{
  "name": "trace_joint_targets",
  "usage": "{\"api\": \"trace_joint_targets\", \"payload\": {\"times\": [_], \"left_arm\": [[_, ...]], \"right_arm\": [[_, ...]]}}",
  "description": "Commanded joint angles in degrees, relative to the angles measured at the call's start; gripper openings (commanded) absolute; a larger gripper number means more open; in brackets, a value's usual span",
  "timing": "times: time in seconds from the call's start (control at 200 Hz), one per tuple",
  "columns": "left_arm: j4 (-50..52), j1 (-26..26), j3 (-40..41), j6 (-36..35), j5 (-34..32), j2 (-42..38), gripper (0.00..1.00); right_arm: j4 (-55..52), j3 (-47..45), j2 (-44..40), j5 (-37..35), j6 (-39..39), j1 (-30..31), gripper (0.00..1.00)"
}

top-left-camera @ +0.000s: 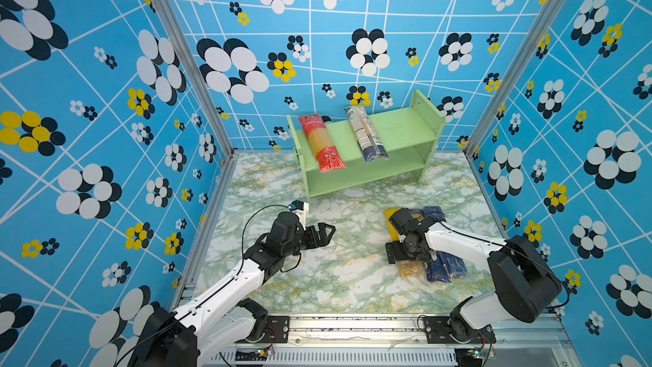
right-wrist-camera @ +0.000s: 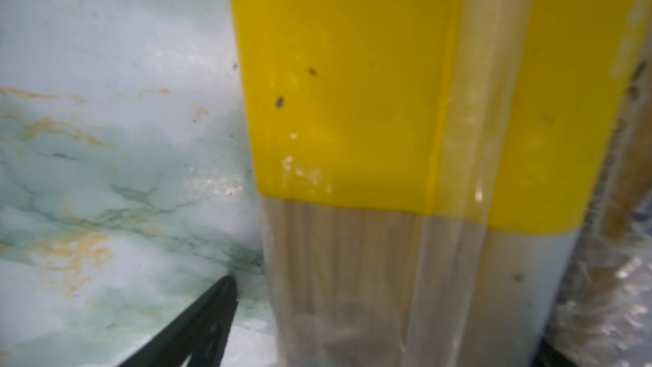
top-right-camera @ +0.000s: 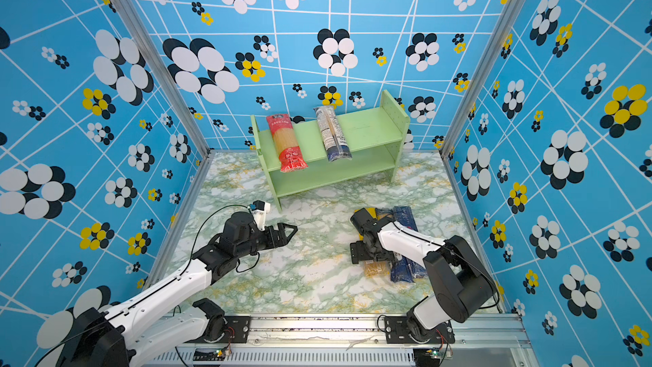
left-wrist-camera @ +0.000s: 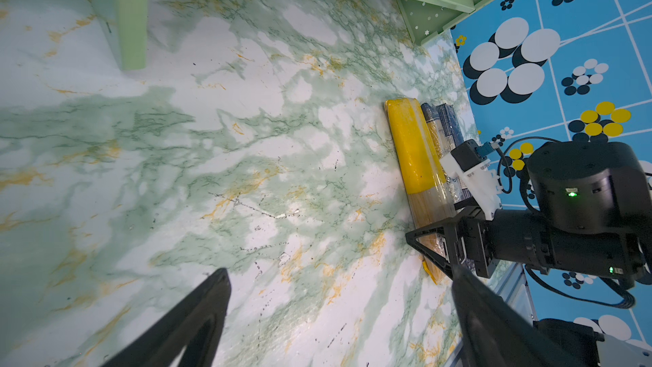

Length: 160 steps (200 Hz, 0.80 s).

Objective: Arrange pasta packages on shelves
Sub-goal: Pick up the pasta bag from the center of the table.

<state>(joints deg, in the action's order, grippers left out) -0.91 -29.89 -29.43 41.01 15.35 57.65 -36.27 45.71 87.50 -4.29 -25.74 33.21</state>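
**Right gripper straddling the yellow pack, two packs on the shelf**

Closest to you, on your right side of the desk (top-left-camera: pixel 317 277), three packs lie side by side, running front to back. The yellow pack (top-left-camera: pixel 409 270) is the innermost. Pressed against its outer side are the dark blue packs (top-left-camera: pixel 439 271); your right arm covers their middles, so you cannot tell them fully apart.

Your right gripper (top-left-camera: pixel 409 257) points down over the yellow pack with its jaws spread wide, one on each side of it. In the right wrist view one finger (right-wrist-camera: pixel 197 326) stands on the desk just beside the pack's edge without pinching it, so nothing is gripped.

On your left side and at much the same depth, your left gripper (top-left-camera: pixel 324 233) hangs above bare desk, aimed toward the middle. It is open and empty, and the wrist view shows its fingers (left-wrist-camera: pixel 197 323) far apart.

At the back, against the wall, stands the pale green shelf (top-left-camera: pixel 398 125). Its top tier carries the red pack (top-left-camera: pixel 321 142) toward the left end and the clear pack with white label (top-left-camera: pixel 365 134) near the middle. Both lie front to back, about a pack's width apart, with their near ends overhanging the front edge.
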Motion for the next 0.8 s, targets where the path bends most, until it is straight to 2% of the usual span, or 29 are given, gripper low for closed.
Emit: {"api": "trace_joint_targets", "payload": {"times": [0.0, 0.305, 0.795], "left_arm": [[-0.94, -0.44, -1.11, 0.29, -0.85, -0.08, 0.99], [-1.02, -0.48, -1.48, 0.22, -0.84, 0.28, 0.99], [-1.2, -0.52, -1.63, 0.12, -0.76, 0.54, 0.99]], "right_arm": [[2.96, -2.61, 2.83, -1.04, -1.57, 1.1, 0.99], [3.39, -3.24, 4.41, -4.26, -3.41, 2.38, 0.96], [5.57, -4.7, 5.28, -3.53, -4.85, 2.6, 0.85]]}}
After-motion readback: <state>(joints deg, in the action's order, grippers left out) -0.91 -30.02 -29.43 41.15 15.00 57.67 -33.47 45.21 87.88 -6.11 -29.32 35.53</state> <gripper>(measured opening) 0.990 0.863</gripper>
